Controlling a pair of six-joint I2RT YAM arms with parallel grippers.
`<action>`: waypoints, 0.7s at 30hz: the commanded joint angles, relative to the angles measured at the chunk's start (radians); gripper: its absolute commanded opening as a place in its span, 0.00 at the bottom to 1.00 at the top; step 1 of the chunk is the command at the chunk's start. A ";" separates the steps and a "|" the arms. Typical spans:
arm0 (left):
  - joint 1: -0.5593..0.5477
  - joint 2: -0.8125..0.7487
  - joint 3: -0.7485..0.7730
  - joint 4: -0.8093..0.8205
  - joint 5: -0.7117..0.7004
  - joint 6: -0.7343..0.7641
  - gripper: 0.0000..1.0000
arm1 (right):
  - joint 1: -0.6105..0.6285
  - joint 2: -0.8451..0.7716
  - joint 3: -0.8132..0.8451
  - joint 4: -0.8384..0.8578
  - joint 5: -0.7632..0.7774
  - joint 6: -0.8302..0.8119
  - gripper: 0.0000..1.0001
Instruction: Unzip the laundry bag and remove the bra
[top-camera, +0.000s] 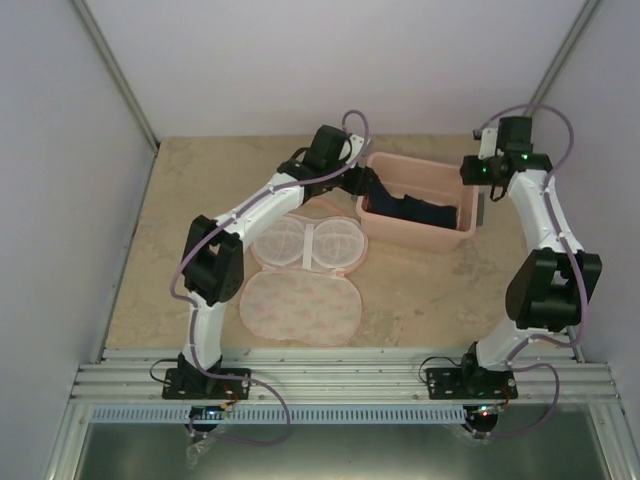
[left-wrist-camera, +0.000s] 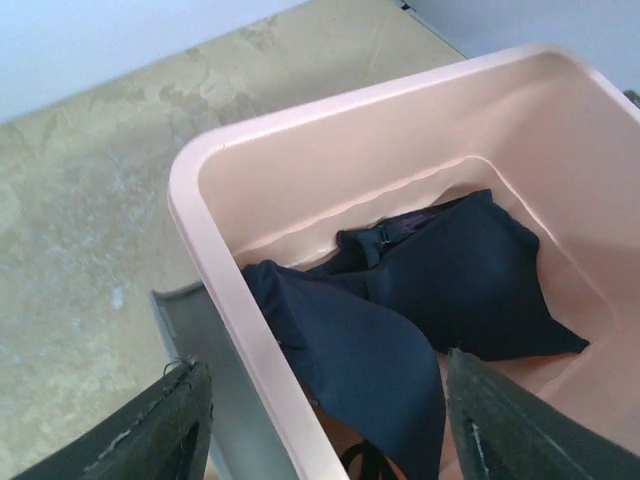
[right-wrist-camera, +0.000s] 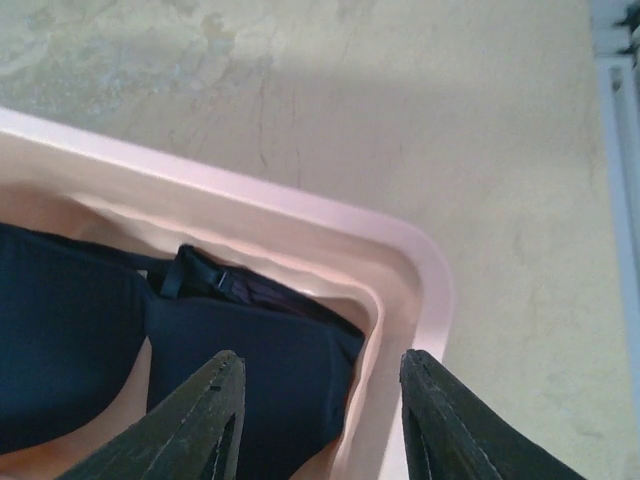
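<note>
The laundry bag lies unzipped and folded open on the table, its pale mesh cups up and its printed half toward the near edge. The navy bra lies in the pink tub; it also shows in the left wrist view and the right wrist view. My left gripper is open and empty, straddling the tub's left rim above a bra cup. My right gripper is open and empty over the tub's right corner.
The tub stands at the back right of the tan table. White walls close in the back and both sides. A metal rail runs along the near edge by the arm bases.
</note>
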 joint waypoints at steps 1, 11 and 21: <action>-0.006 -0.061 0.051 0.002 0.007 0.020 0.68 | 0.038 0.000 0.097 -0.055 0.067 -0.042 0.45; 0.003 -0.220 0.123 -0.190 -0.056 0.118 0.99 | 0.250 -0.117 0.136 -0.078 0.046 -0.093 0.94; 0.214 -0.564 -0.245 -0.209 0.056 -0.100 0.99 | 0.651 -0.281 -0.024 0.041 -0.242 -0.194 0.98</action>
